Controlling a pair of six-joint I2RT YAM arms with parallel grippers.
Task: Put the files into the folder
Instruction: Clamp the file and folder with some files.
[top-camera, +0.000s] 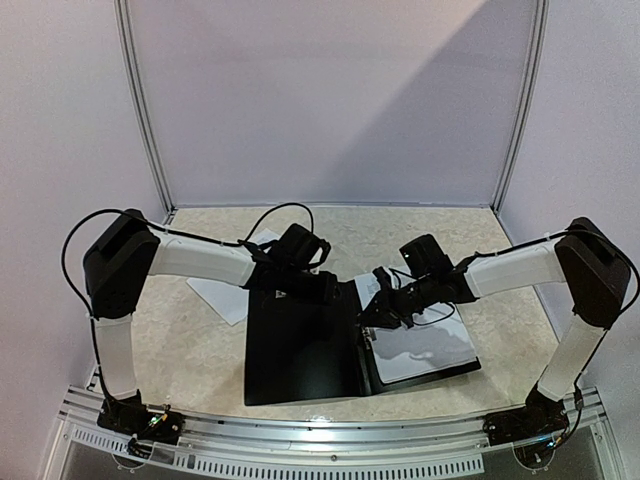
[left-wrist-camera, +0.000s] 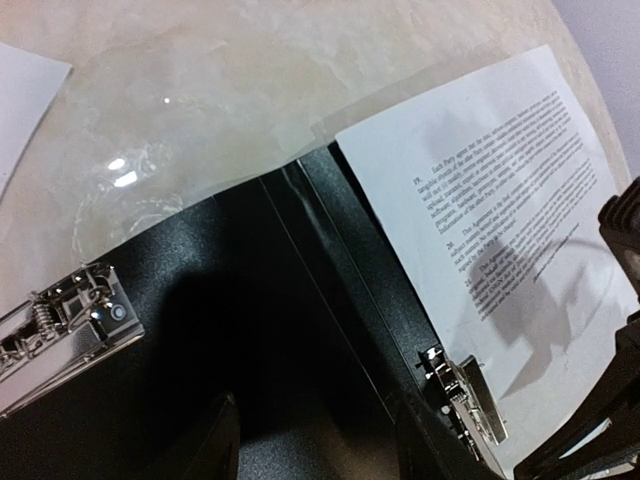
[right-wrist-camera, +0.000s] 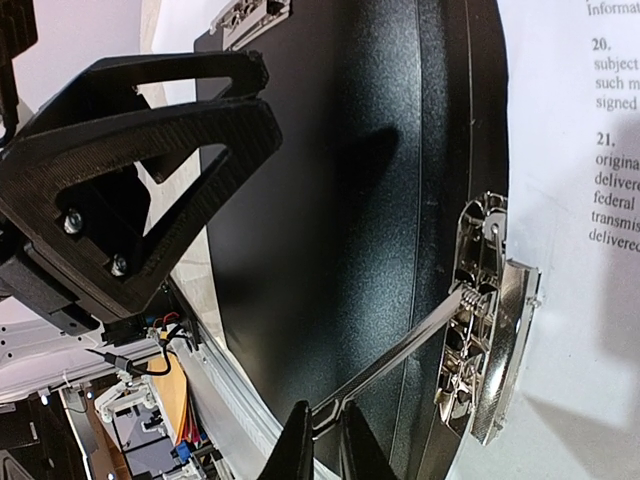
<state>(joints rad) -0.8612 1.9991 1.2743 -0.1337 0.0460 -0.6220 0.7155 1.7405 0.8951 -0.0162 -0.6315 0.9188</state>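
Note:
The black folder (top-camera: 300, 350) lies open on the table. The files (top-camera: 425, 350), white printed sheets, rest on its right half, also seen in the left wrist view (left-wrist-camera: 500, 200) and the right wrist view (right-wrist-camera: 580, 200). A metal clip (right-wrist-camera: 485, 320) sits by the spine at the files' edge. My right gripper (right-wrist-camera: 325, 440) is shut on the clip's thin metal lever (right-wrist-camera: 400, 360), which stands raised from the clip. My left gripper (left-wrist-camera: 320, 445) is open above the folder's left cover (left-wrist-camera: 230, 330), with nothing between its fingers.
A second metal clip (left-wrist-camera: 60, 320) is at the left cover's edge. Loose white sheets (top-camera: 225, 295) lie on the table left of the folder, under my left arm. A clear plastic film (left-wrist-camera: 200, 150) lies beyond the folder. White walls enclose the table.

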